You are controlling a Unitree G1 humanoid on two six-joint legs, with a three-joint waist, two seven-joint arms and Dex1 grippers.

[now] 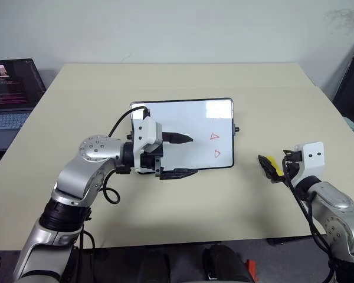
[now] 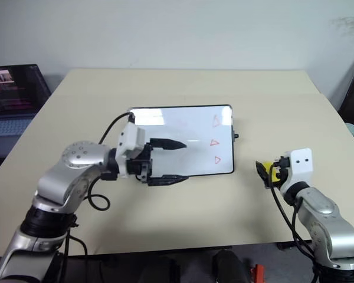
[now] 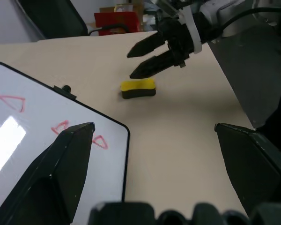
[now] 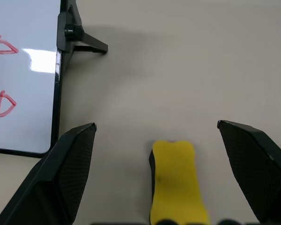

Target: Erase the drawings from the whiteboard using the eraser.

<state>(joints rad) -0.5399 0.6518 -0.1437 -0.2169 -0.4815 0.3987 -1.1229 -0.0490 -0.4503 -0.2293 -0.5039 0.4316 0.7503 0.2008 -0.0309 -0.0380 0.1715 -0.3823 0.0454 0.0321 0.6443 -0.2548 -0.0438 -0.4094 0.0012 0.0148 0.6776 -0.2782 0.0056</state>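
The whiteboard [image 1: 189, 118] stands propped up in the middle of the table. Three small red triangle drawings [image 2: 214, 142] sit in a column near its right edge. My left gripper [image 1: 186, 156] hovers over the board's near half, pointing right toward the drawings, fingers wide open and holding nothing. The yellow eraser [image 1: 273, 164] with its dark underside lies on the table to the right of the board. My right gripper [image 4: 157, 126] is open just above it, and the eraser [image 4: 175, 180] lies below its spread fingers [image 4: 70, 159], apart from both.
An open laptop [image 1: 12, 94] stands off the table's left side. The tan table [image 1: 183, 76] stretches well beyond the board. A red box [image 3: 114, 19] and a dark chair lie past the table's right edge.
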